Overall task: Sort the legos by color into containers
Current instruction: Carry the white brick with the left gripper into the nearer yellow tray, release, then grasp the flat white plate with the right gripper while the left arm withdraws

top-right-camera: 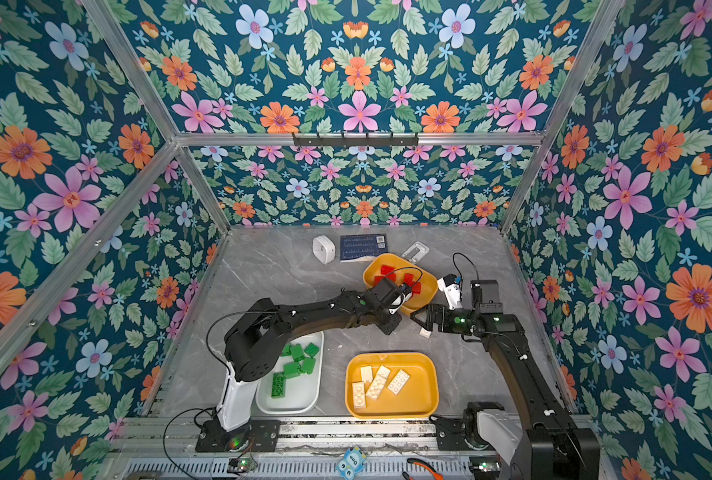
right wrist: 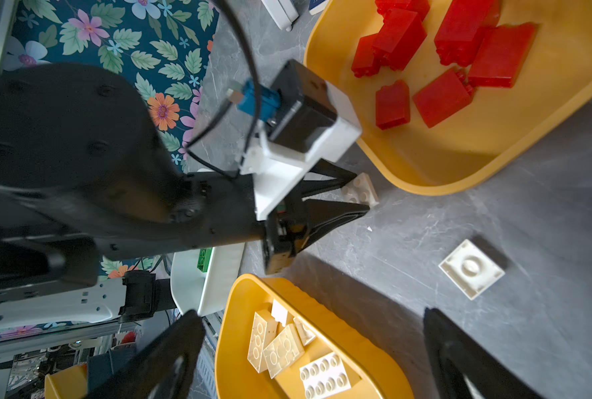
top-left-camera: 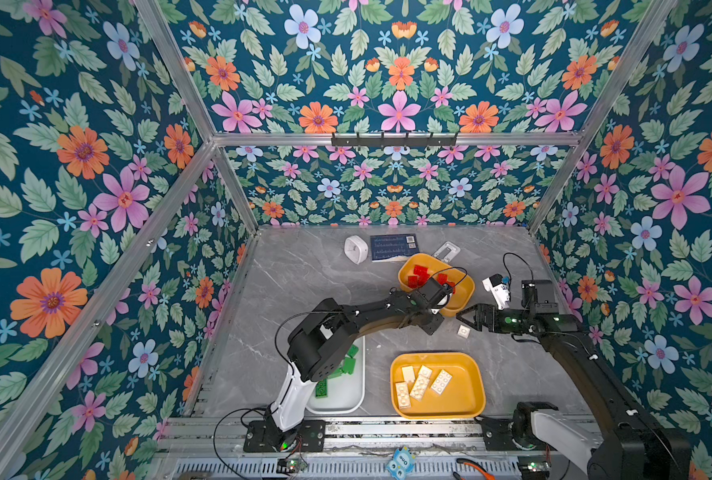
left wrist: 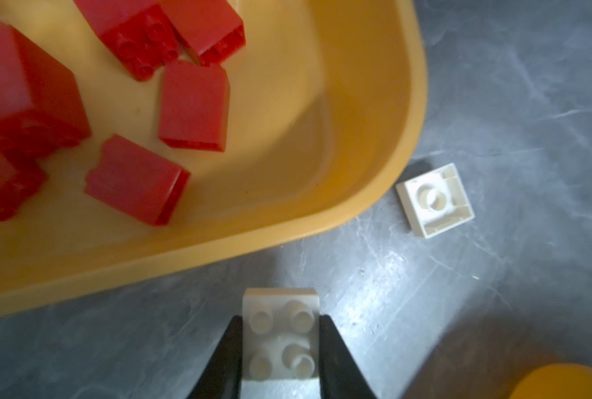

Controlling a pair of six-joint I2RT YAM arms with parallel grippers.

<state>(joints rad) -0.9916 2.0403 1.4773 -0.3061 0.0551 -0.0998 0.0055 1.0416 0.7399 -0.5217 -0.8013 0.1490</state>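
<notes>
Grasp step on a cream legos piece: left gripper (left wrist: 280,319) has its jaws pinched against two opposite sides of a square four-stud cream brick (left wrist: 280,349), studs up, low over the grey marbled table (top-left-camera: 304,282), just beside the near rim of the yellow tub of red bricks (left wrist: 304,138). Whether the brick has left the table I cannot tell. Right gripper (right wrist: 310,316) is spread wide and holds nothing, hovering near a second cream brick (top-left-camera: 464,331) that lies hollow side up on the bare table, between the two yellow tubs, toward the right edge. Sorting looks nearly done: red bricks (left wrist: 193,105) in the yellow tub toward the far right corner, cream bricks (top-left-camera: 420,382) in the yellow tub (top-left-camera: 462,399) at the front edge, green bricks (top-right-camera: 291,368) in the white tub (top-left-camera: 346,395) at the front edge, left of it. Next move probably calls for a lift, a carry toward the front edge and a drop into the yellow tub, clear of the right arm. Bricks are hard glossy plastic with flat sides, so the grip should hold. Tubs are smooth, shallow, with rounded corners.
</notes>
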